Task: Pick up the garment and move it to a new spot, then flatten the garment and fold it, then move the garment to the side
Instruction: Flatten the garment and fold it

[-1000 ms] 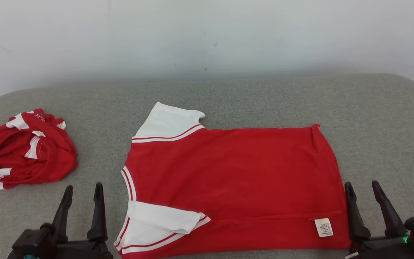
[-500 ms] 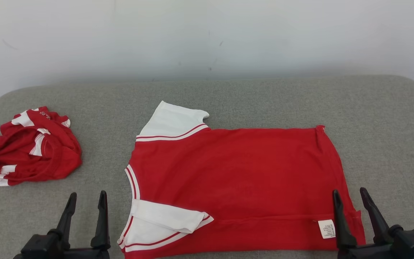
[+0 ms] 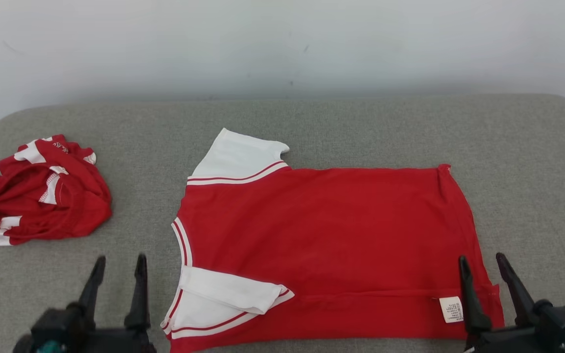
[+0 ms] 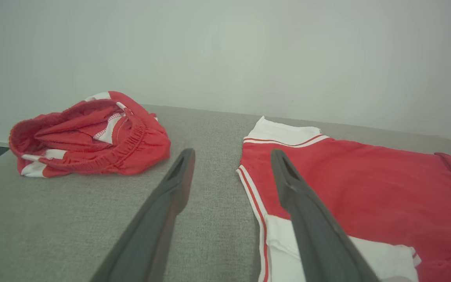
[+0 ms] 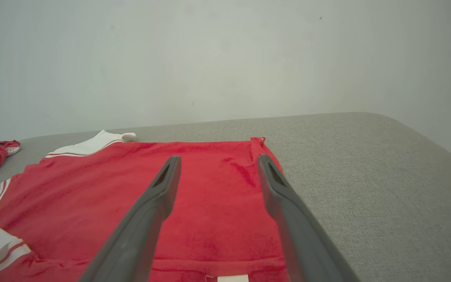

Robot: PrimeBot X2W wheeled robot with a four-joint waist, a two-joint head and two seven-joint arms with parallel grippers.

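A red garment [image 3: 321,230] with white sleeves lies spread flat on the grey cushioned surface [image 3: 312,122], neck to the left and hem to the right; its near sleeve [image 3: 228,294] is folded over. It also fills much of the right wrist view as the garment [image 5: 139,196] and lies at the right of the left wrist view as the garment [image 4: 366,188]. My left gripper [image 3: 119,262] stands open just left of the collar, above bare cushion. My right gripper [image 3: 482,262] stands open over the hem's near right corner, beside the white label [image 3: 451,309]. Neither holds anything.
A second crumpled red and white piece of clothing [image 3: 37,191] sits at the far left of the cushion, and appears again as the crumpled clothing [image 4: 88,137]. A pale wall [image 3: 282,44] rises behind the cushion. Bare grey cushion lies right of the hem [image 5: 366,176].
The head camera has shifted, so the whole picture slid. Both grippers stay open; the right one now sits over the hem corner rather than just beyond it.
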